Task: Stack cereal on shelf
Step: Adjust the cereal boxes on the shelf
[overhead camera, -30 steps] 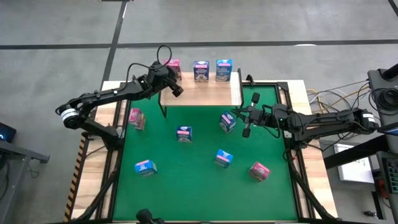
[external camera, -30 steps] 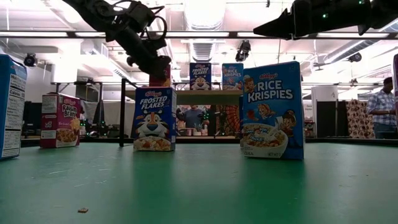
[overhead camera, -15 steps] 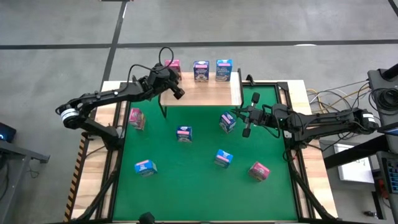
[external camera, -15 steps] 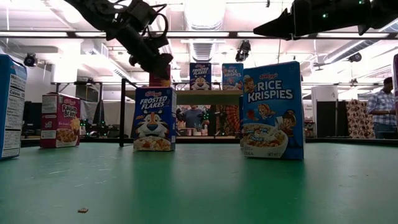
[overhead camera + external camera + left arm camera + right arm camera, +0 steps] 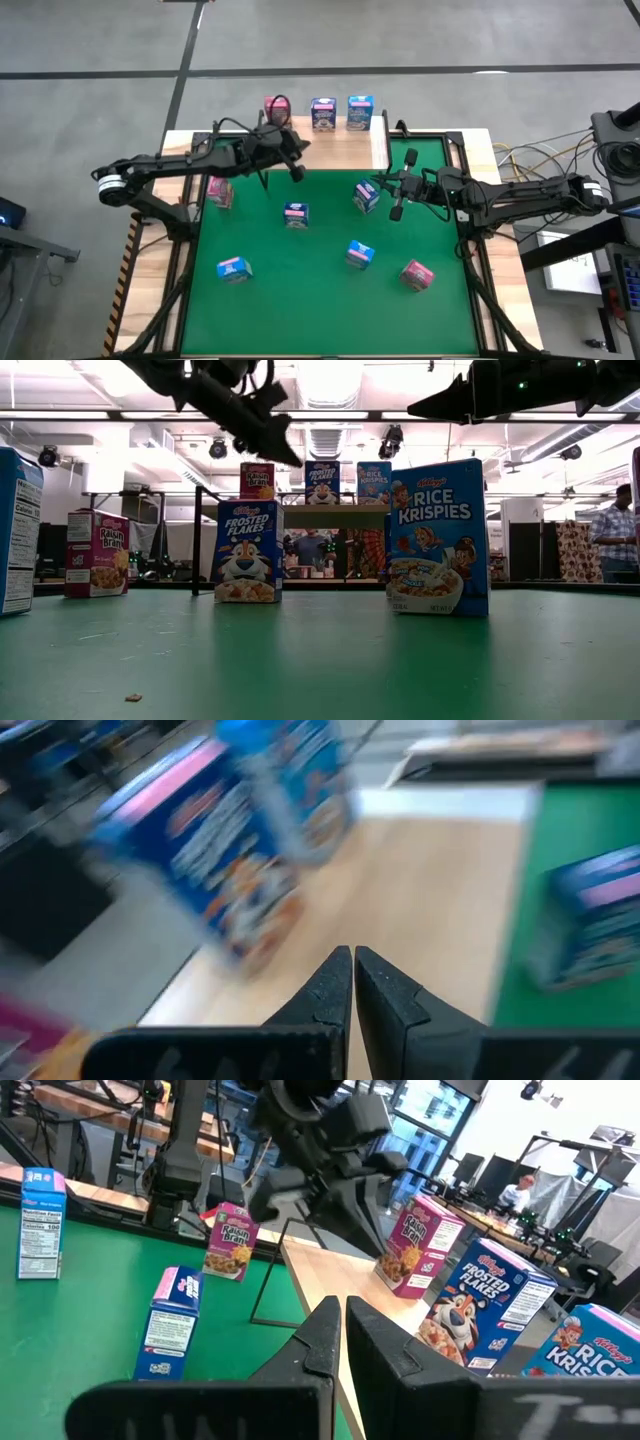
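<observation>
Currently three boxes (image 5: 322, 112) stand on the shelf (image 5: 335, 150); six remain on the mat (image 5: 300, 290). Left end effector (image 5: 297, 172), fingers together and empty, hangs at the shelf's front edge. Nearest box (image 5: 295, 214) lies at 6 o'clock, upright, closer to the left arm. Right end effector (image 5: 378, 184), together, hangs above and beside another box (image 5: 366, 196).

The shelf (image 5: 330, 150) just beyond the left claw (image 5: 297, 172) has a pale, smooth wood top with fine grain and thin black metal legs. The cereal boxes (image 5: 439, 538) are glossy printed card, catching the ceiling light on their fronts. The mat (image 5: 320, 300) beneath both claws is matt green with a cloth-like, faintly flecked face. Around it the surface (image 5: 150, 290) shows bare light wood. The right claw (image 5: 378, 188), beside a blue box, has dark matt fingers (image 5: 330, 1340) that look like hard plastic.
</observation>
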